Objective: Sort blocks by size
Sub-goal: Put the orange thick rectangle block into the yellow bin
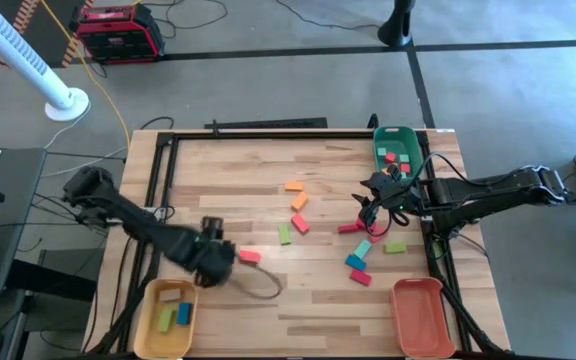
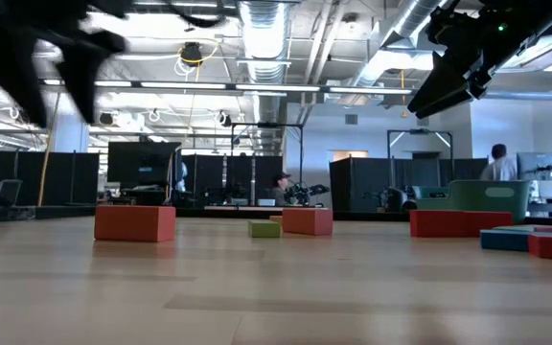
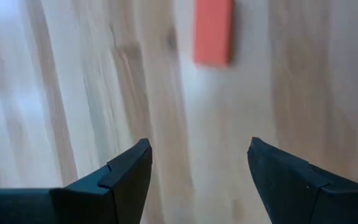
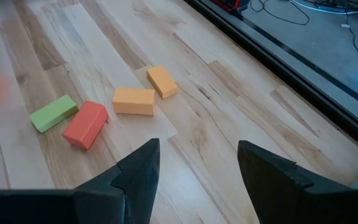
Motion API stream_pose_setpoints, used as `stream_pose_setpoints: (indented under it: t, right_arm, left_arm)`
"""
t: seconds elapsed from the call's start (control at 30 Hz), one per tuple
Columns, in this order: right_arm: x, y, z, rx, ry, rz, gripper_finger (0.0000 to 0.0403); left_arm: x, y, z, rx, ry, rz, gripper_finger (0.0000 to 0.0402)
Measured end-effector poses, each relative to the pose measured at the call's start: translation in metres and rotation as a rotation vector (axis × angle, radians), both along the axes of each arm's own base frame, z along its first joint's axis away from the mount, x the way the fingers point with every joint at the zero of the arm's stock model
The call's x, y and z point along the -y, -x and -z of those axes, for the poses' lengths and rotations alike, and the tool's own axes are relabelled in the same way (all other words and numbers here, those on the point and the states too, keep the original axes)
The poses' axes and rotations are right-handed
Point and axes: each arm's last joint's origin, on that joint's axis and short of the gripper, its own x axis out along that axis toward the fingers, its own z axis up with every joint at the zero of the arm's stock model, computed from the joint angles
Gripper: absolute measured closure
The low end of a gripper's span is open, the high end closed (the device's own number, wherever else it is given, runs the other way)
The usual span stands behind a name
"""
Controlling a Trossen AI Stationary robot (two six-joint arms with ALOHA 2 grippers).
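My left pincer (image 3: pixel 197 171) hangs spread and empty over the pale, grained wooden counter (image 1: pixel 248 170), a flat red block (image 3: pixel 213 31) just ahead; I judge I am between picks, and the next move calls for centring over that block and lowering squarely. Farther off, my right pincer (image 4: pixel 194 165) is spread and empty too, above matte, sharp-edged blocks (image 1: pixel 348 235) scattered mid-counter, with more in the green tray (image 1: pixel 380 135) and yellow tray (image 1: pixel 153 295).

Two dark, matte, jointed arms are seen, built of chunky black segments. Black cables are looped along the right arm near its wrist. The left gripper (image 3: pixel 197 171) and right gripper (image 4: pixel 197 168) are formed of angular, wedge-shaped dark fingers.
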Motion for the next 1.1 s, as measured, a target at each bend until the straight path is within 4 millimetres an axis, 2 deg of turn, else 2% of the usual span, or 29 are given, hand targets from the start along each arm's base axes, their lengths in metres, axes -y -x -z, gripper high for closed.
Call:
stream_pose_setpoints:
  t: [0.2, 0.33, 0.43, 0.7, 1.1]
  right_arm:
    - [0.0, 0.0, 0.0, 0.0, 0.0, 0.0, 0.0158]
    - [0.0, 0.0, 0.0, 0.0, 0.0, 0.0, 0.0158]
    - [0.0, 0.0, 0.0, 0.0, 0.0, 0.0, 0.0158]
    - [0.0, 0.0, 0.0, -0.001, 0.0, 0.0, 0.0158]
    - [0.0, 0.0, 0.0, -0.001, 0.0, 0.0, 0.0158]
  left_arm:
    - [-0.044, -0.031, 0.016, 0.026, 0.128, 0.035, 0.0147]
    - [-0.07, -0.038, 0.03, 0.011, 0.258, 0.018, 0.0147]
    - [-0.081, -0.042, 0.04, 0.044, 0.37, 0.026, 0.0147]
    - [-0.08, -0.05, 0.049, 0.164, 0.414, 0.059, 0.0147]
    - [-0.074, -0.045, 0.067, 0.203, 0.424, 0.071, 0.0147]
